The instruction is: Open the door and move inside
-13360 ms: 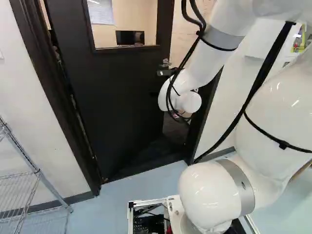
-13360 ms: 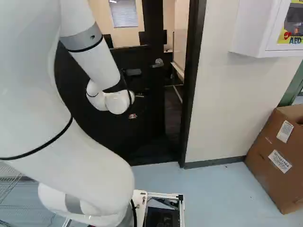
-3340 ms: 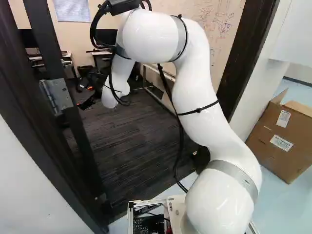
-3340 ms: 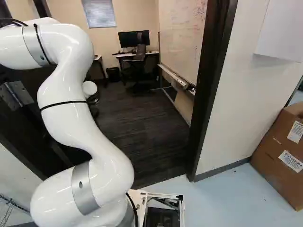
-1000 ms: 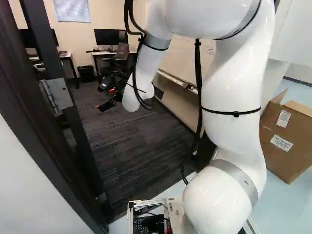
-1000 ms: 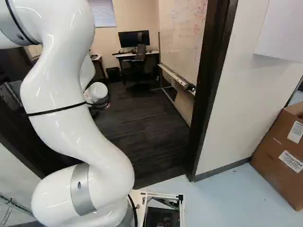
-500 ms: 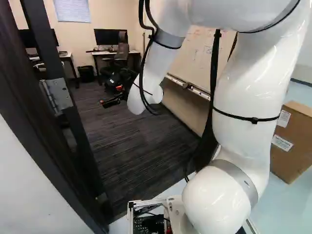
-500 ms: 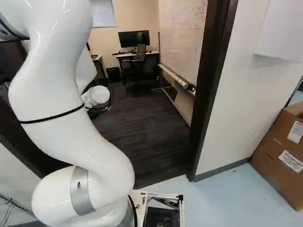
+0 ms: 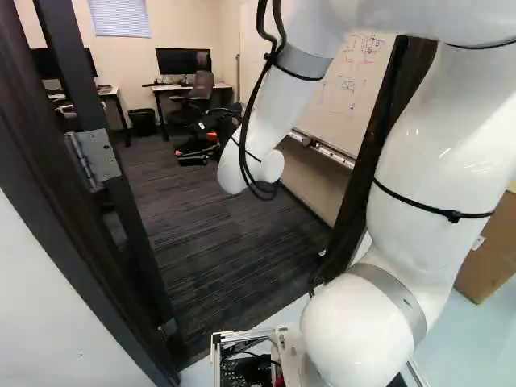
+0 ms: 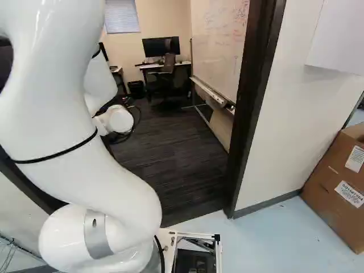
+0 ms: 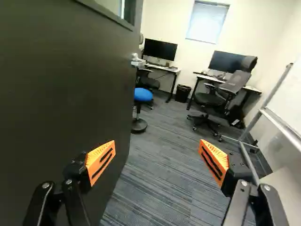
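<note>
1. Left base view. The door [image 9: 133,218] stands swung into the room at ten o'clock, its hinge [image 9: 98,155] exposed; the arm [image 9: 411,145] reaches through the doorway toward twelve. The opening stage may be judged complete.

2. Right base view. The base [image 10: 196,234], at six o'clock, stands by the pale floor [image 10: 273,233], short of the dark carpet [image 10: 176,170]. Moving inside is the stage left to do.

3. Wrist view. The fingers [image 11: 101,161] are spread apart, gripping nothing. From them, the door's face lies at nine o'clock and its handle [image 11: 137,62] near eleven, ungripped.
</note>
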Robot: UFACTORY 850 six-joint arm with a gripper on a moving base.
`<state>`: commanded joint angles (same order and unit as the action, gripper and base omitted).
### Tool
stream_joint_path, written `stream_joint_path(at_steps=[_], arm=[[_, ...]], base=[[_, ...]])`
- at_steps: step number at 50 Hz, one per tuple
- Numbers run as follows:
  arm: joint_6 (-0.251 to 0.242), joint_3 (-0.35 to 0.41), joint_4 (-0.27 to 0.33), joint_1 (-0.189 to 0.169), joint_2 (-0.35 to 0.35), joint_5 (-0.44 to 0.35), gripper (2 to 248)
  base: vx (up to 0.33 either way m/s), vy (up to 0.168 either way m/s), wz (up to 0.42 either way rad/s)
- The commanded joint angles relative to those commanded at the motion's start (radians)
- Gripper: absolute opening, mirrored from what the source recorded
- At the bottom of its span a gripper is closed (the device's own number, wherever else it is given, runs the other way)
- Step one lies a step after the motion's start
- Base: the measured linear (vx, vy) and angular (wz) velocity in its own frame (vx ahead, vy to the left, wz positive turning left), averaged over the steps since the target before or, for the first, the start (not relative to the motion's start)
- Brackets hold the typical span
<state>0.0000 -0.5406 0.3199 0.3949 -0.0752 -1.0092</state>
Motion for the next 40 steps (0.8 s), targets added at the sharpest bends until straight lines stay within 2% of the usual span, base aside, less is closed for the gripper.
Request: stream_joint_path(at_steps=[11,27,40], arm=[[0.000,0.020,-0.111,-0.010,0.019,-0.038,247],[0.000,0.025,-0.234,-0.016,0.024,-0.031,247],[0.000,0.028,-0.264,-0.019,0.026,-0.023,247]], base=[[0.000,0.000,0.000],[0.000,0.000,0.000],[0.000,0.000,0.000]])
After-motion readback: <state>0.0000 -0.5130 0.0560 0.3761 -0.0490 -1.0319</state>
